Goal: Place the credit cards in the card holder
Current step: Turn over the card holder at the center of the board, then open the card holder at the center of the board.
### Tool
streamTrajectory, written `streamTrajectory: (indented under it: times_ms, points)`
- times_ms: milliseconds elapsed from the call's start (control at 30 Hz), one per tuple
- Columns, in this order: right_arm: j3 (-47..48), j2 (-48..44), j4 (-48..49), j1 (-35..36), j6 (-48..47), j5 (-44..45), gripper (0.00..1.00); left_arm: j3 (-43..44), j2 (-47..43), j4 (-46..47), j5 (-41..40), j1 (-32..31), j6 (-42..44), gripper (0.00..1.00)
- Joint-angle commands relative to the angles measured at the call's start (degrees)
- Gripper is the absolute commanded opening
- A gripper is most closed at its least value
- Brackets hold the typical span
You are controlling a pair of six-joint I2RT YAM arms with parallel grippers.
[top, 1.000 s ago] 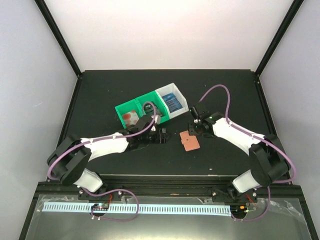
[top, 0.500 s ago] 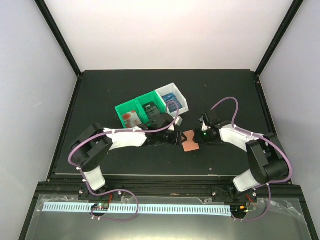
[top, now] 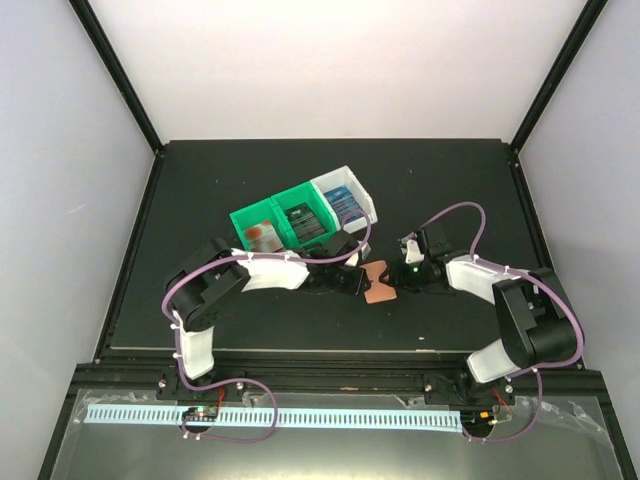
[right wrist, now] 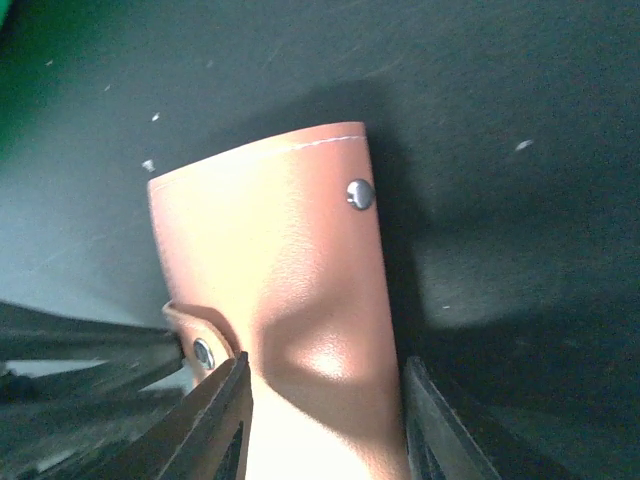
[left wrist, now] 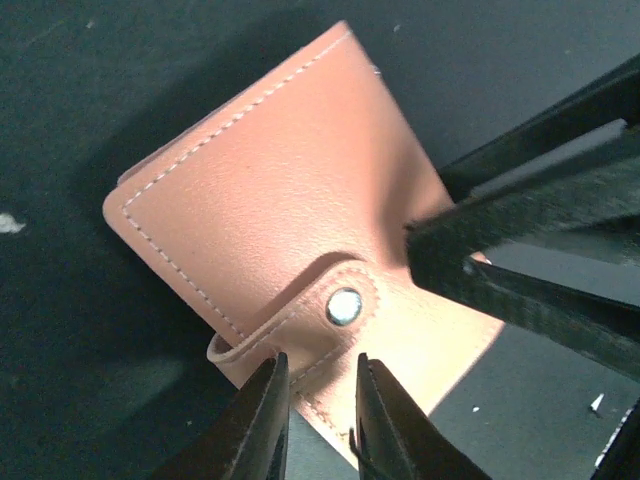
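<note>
The salmon-brown card holder lies closed on the black table between my two grippers. In the left wrist view, the card holder shows its snap tab, and my left gripper straddles the tab's near edge with its jaws narrowly apart. My left gripper is at the holder's left side. My right gripper straddles the card holder's right edge, its jaws part open. The right gripper is at its right side. The credit cards lie in the bins behind.
A row of bins stands behind the left arm. The first green bin holds a white and red card. The second green bin holds dark cards, and the white bin holds blue ones. The right gripper's fingers cross the left wrist view.
The left arm has stretched right to the card holder and its jaws have narrowed. The right gripper has come down onto the holder's right side.
</note>
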Motion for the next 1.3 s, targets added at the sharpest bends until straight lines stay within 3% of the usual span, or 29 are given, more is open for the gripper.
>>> streamTrajectory:
  times_ms: [0,300,633,933,1267]
  points:
    - [-1.29,0.89,3.16,-0.33,-0.76,-9.22,0.44,-1.12,2.04,-1.94,-2.01,-0.33,0.75,0.18]
    - [-5.22,-0.45,16.45,-0.35,4.98,-25.17,0.45,-4.74,3.2,-0.8,-3.47,-0.24,-0.22,0.1]
    - [-6.6,-4.45,17.8,0.61,4.03,-27.57,0.45,-6.82,1.14,0.18,-5.05,1.07,-0.81,0.08]
    - [-1.57,-1.8,3.94,4.7,-2.6,-11.7,0.45,-7.97,0.65,1.59,-4.17,1.68,-1.24,0.07]
    - [1.39,-2.88,-3.9,6.39,-3.65,3.83,0.47,-8.11,0.48,2.0,-4.16,2.47,-1.34,0.07]
